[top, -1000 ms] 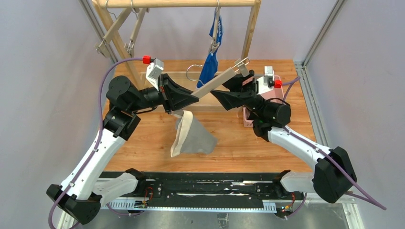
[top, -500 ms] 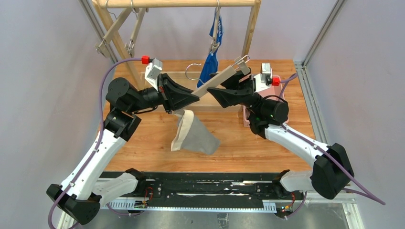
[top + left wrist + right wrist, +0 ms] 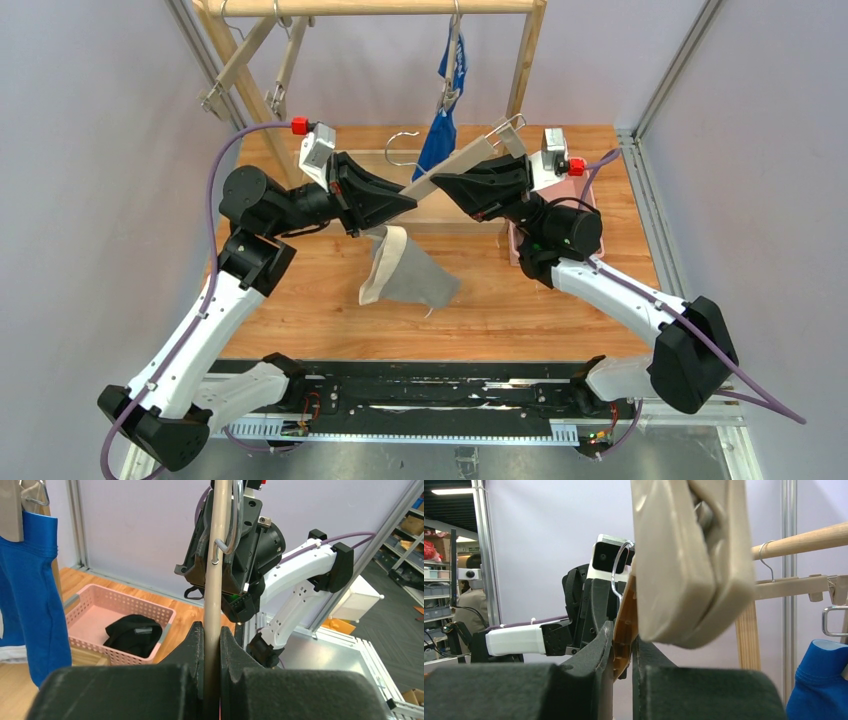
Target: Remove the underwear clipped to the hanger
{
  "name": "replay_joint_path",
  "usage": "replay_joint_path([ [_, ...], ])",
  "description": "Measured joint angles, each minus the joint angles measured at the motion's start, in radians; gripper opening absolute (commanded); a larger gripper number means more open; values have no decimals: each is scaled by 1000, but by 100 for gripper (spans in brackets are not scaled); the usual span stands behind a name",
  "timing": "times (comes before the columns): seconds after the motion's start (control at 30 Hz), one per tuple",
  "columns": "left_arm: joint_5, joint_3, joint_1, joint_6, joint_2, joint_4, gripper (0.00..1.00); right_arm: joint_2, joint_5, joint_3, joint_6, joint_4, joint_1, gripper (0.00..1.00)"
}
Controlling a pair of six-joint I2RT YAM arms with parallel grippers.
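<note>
A beige clip hanger [image 3: 460,160] is held slantwise over the table. My left gripper [image 3: 408,197] is shut on its lower end; the bar [image 3: 217,555] runs up between the fingers. The grey underwear [image 3: 410,275] hangs from that lower end, clipped. My right gripper [image 3: 440,183] is shut on the bar just beyond the left one, with the empty upper clip [image 3: 684,555] close above its jaws. Blue underwear [image 3: 440,140] hangs from another hanger on the rack. Black underwear [image 3: 132,634] lies in the pink basket [image 3: 150,607].
A wooden rack [image 3: 370,7] spans the back, with two bare hangers [image 3: 240,70] at its left and a post [image 3: 525,60] on the right. The pink basket [image 3: 513,248] sits under my right arm. Metal frame posts stand at both sides.
My right gripper slid left and up along the hanger and shut on its bar. The grey underwear swung a little. The left gripper kept its grip.
</note>
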Motion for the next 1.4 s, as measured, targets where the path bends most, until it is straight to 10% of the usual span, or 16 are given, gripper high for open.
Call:
replay_joint_path([
  [0.47, 2, -25, 0, 2, -7, 41, 1, 0, -4, 0, 3, 2, 5, 1],
  [0.63, -9, -32, 0, -1, -14, 41, 37, -3, -8, 0, 0, 2, 10, 1],
  [1.4, -217, -64, -6, 305, -162, -299, 64, -109, -31, -5, -116, -124, 22, 1],
])
